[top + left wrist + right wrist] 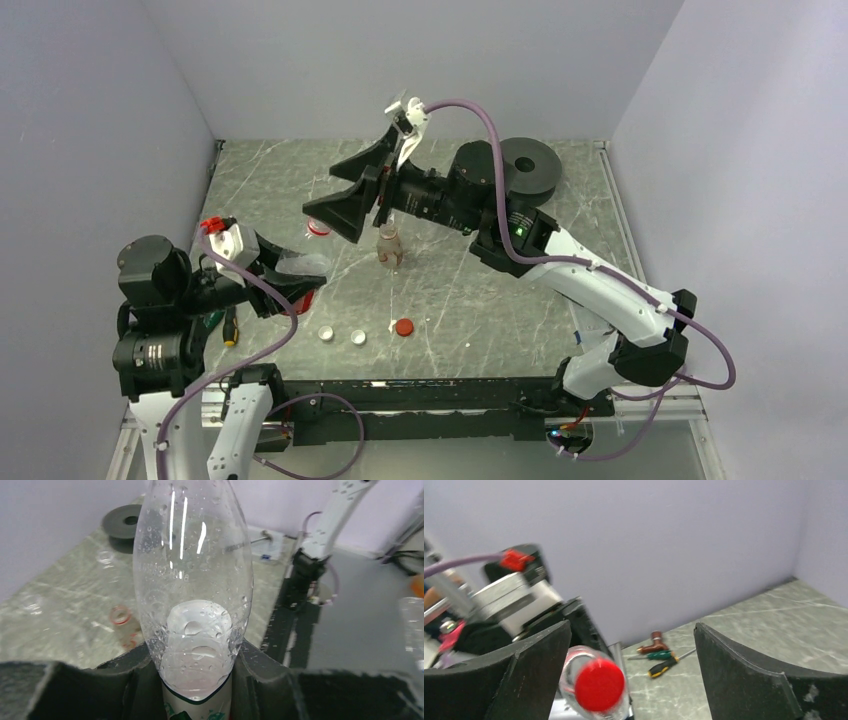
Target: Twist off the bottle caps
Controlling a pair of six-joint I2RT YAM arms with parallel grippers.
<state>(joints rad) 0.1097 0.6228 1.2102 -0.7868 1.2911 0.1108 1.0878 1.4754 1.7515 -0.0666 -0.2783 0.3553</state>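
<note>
— Bottle caps: how many are off?

— Three, I judge. My right tool [631, 627] stands wide, with the red cap [599, 684] between its jaws but not gripped. That cap looks still screwed on. My left tool [196, 672] is clamped on its clear bottle [192, 570], lifted off the bench [480, 310]. Two white caps [325, 334] [358, 338] and a loose red cap [403, 327] lie near the front edge. Two open bottles [388, 248] [318, 228] stand mid-bench.

— Anything in the way?

— Nothing between jaws and cap. Screwdrivers [664, 661] lie off to the left, and a black spool [530, 165] sits well back.
</note>
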